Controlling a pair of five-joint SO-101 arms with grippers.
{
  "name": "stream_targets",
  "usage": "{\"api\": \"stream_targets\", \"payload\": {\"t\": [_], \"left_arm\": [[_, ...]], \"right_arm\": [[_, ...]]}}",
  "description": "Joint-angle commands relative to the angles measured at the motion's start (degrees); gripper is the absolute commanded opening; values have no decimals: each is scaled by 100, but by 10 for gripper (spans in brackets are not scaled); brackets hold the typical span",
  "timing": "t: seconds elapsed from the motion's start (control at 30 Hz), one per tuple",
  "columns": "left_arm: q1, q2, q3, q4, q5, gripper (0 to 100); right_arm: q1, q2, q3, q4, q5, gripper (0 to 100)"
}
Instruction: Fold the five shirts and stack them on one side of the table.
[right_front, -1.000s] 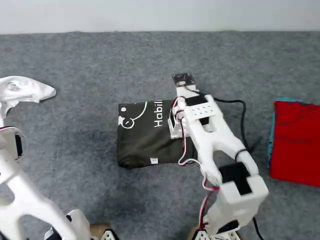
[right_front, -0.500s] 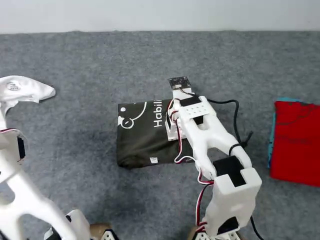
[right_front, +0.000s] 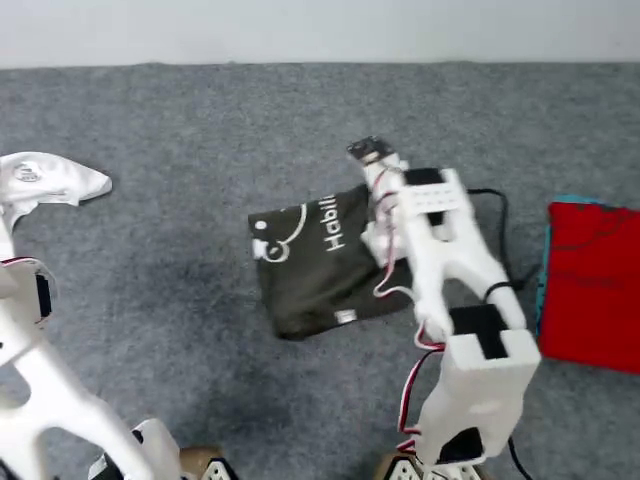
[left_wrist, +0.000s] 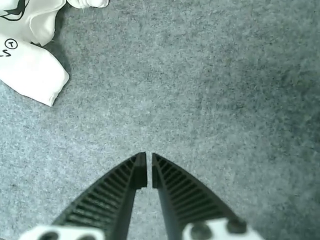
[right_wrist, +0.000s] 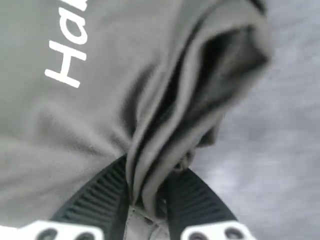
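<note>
Step in hand, most likely: shifting a finished fold toward the stack. Near the middle of the grey felt-like tabletop (right_front: 200, 120), the folded dark olive-grey cotton shirt with white lettering (right_front: 320, 265), turned askew to the table's edges. Gripped at its right-hand side by the right gripper (right_wrist: 150, 169), jaws drawn nearly together on a thick bunch of layers at the shirt's edge. Several plies pinched at once, presumably so as to carry the whole fold along as one piece and not peel off the top layer. Askew probably because of a hold at one spot only, with the far end free to swing.

Well apart to the right, at the tabletop's edge: a folded red cotton shirt (right_front: 592, 290) on top of a teal shirt (right_front: 546, 262), with just a strip of teal peeking out on the side facing the dark shirt. Apparently the chosen stacking place, hence a grip on the dark shirt's nearer side.

At the far left, a crumpled white shirt with dark print (right_front: 45, 180), unfolded and well apart from the rest. Near it, above bare tabletop, the left gripper (left_wrist: 149, 159), closed down to a hairline gap with nothing held. Seemingly parked there, clear of the other arm and close to the next shirt.

Risk worth noting: loosened layers or a fold sprung open under a one-sided pull across the rough cloth surface.
</note>
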Motion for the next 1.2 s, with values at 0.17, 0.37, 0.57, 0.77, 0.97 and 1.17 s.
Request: {"api": "stream_targets", "payload": {"t": [0.17,0.37,0.57,0.77,0.97,1.17], "left_arm": [[-26,-202,-48,-97,-53,29],[-26,-202,-48,-88,-53,29],[-26,-202,-48,-88,-62,29],[-141,-202,-31,-88,-237,29],[-475,-202,-48,-88,-651,29],[-659,-202,-48,-88,-774,29]], "right_arm": [[295,804,-1969,57,3191,9],[145,1657,-3095,31,4211,9],[171,2018,-4000,259,4229,13],[180,2000,-4747,1552,3385,274],[127,2000,-5846,2132,826,268],[-198,2053,-6523,3380,-1925,268]]}}
